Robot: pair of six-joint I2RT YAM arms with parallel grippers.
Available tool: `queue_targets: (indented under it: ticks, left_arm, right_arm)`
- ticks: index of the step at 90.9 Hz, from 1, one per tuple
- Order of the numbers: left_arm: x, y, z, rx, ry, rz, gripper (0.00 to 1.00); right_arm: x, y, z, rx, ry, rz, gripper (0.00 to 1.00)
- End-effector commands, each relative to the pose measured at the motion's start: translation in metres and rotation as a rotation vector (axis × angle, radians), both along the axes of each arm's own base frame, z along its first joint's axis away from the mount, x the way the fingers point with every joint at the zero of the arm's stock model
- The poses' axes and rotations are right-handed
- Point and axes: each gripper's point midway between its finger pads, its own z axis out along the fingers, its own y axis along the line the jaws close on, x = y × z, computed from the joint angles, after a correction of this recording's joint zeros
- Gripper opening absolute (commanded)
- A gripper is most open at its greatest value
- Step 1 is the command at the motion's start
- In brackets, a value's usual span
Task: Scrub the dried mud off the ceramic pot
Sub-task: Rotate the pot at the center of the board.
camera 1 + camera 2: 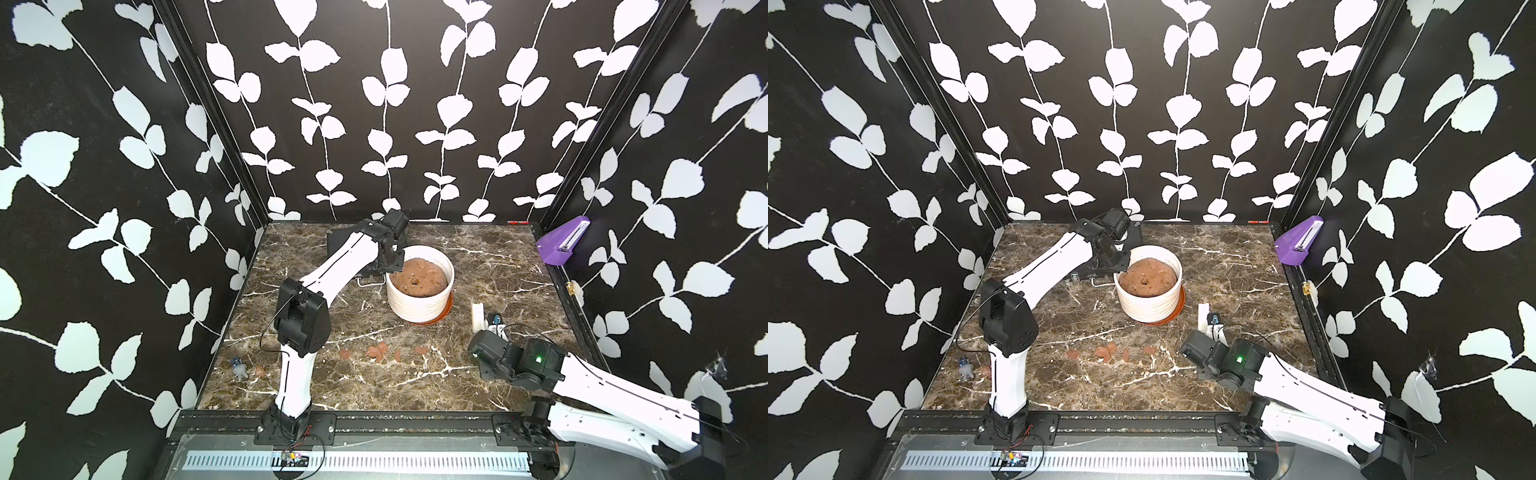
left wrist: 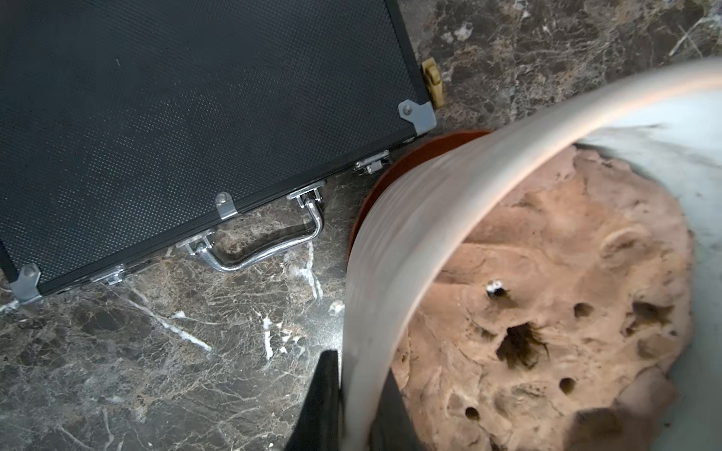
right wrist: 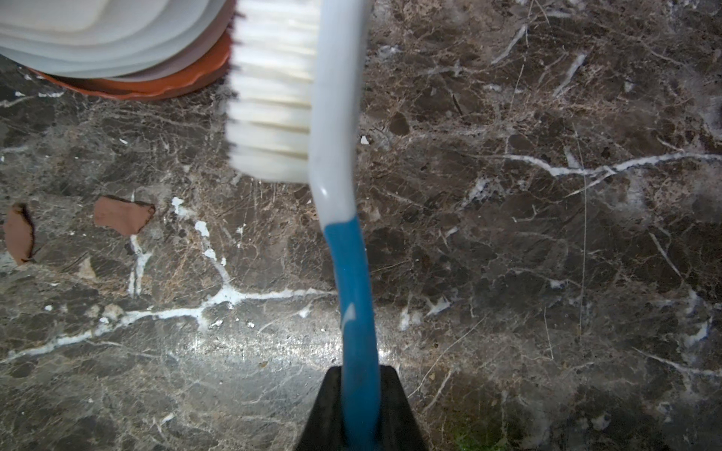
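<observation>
While my left gripper (image 2: pixel 357 375) pinches the ceramic pot (image 1: pixel 419 305) by its rim (one finger inside, one outside), I should grip firmly so the pot can't turn. Then I lay the brush (image 3: pixel 336 195), clamped by its blue handle in my right gripper (image 3: pixel 359 375), bristles-flat on the ribbed white wall. Dried mud (image 1: pixel 377 352) lies as flat reddish-brown flakes on the tabletop (image 1: pixel 478 257) in front of the pot. I see none on the pot's near wall.

case (image 2: pixel 195 117) behind-left of pot (image 1: pixel 419 309) | mud (image 1: pixel 377 352) before pot | brush (image 1: pixel 478 318) right of pot

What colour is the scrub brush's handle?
Blue, turning white toward the bristles; the brush shows best in the right wrist view.
</observation>
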Motion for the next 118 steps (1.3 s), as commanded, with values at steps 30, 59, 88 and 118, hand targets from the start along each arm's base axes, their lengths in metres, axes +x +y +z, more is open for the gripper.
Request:
queue_targets:
  ticks: [30, 59, 88, 118]
  left_arm:
    - [-0.013, -0.034, 0.072, -0.267, -0.037, 0.022, 0.00]
    - [-0.011, -0.041, 0.066, -0.308, -0.023, 0.030, 0.00]
    - [-0.010, -0.041, 0.097, -0.336, -0.073, 0.028, 0.00]
    - [-0.017, -0.045, 0.051, -0.338, 0.002, 0.038, 0.00]
  right_arm:
    - [0.001, -0.002, -0.005, 0.017, -0.005, -0.019, 0.00]
    - [-0.004, -0.005, -0.010, 0.035, -0.002, -0.026, 0.00]
    - [-0.005, -0.007, -0.014, 0.046, -0.001, -0.033, 0.00]
    - [-0.007, -0.010, -0.014, 0.045, 0.003, -0.048, 0.00]
